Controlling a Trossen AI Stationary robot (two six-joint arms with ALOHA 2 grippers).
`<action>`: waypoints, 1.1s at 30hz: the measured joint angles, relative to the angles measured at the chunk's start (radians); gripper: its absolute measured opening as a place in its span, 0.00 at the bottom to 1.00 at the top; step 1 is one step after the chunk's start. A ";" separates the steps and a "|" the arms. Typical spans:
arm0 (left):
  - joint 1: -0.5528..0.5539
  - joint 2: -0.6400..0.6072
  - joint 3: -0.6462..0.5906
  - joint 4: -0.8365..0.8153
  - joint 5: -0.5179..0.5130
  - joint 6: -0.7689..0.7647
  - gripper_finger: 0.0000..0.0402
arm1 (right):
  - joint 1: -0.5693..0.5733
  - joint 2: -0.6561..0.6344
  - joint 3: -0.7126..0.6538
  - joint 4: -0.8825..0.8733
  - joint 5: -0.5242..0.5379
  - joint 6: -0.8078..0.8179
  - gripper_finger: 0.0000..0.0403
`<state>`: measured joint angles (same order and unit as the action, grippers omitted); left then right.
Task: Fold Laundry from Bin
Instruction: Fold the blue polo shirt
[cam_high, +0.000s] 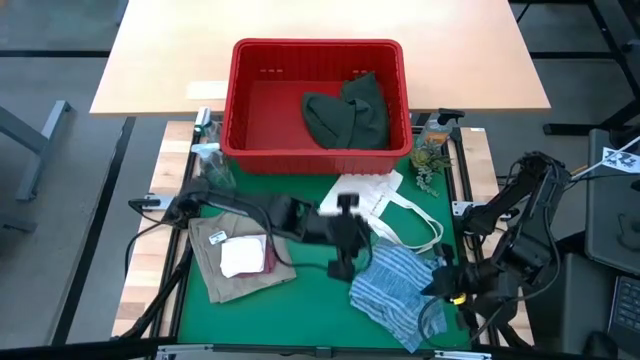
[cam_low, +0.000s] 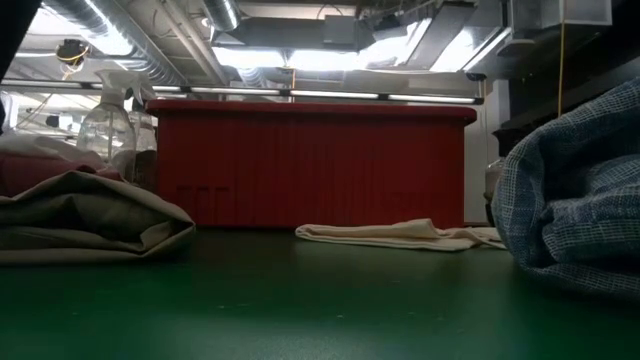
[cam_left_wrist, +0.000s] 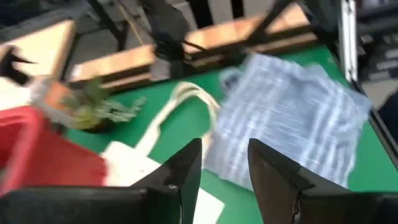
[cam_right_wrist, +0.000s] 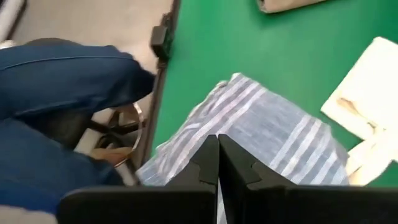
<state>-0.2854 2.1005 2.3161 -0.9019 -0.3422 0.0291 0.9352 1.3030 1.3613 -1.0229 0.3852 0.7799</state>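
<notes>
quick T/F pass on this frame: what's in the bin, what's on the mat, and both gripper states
1. The red bin holds only a dark green garment. True.
2. The striped shirt is inside the bin. False: it lies on the green mat, near the right gripper.
3. The left gripper is open and holds nothing. True.
4. The right gripper is wide open. False: its fingers are shut together over the striped shirt.
5. The small white cloth lies on the tan garment. True.
6. The white tote bag sits on top of the tan garment. False: it lies apart, in front of the bin.
</notes>
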 joint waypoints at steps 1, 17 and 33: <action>-0.012 0.015 -0.001 0.002 -0.001 0.002 0.31 | 0.000 0.005 0.000 0.000 0.013 -0.001 0.00; -0.048 0.269 -0.002 0.068 0.077 -0.075 0.31 | 0.000 0.177 -0.095 -0.189 0.019 0.119 0.00; -0.085 0.495 0.000 0.173 0.201 0.008 0.31 | 0.000 0.176 -0.545 0.119 -0.288 0.301 0.00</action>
<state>-0.3706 2.5950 2.3158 -0.7284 -0.1416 0.0368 0.9348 1.4788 0.8163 -0.9041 0.0976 1.0809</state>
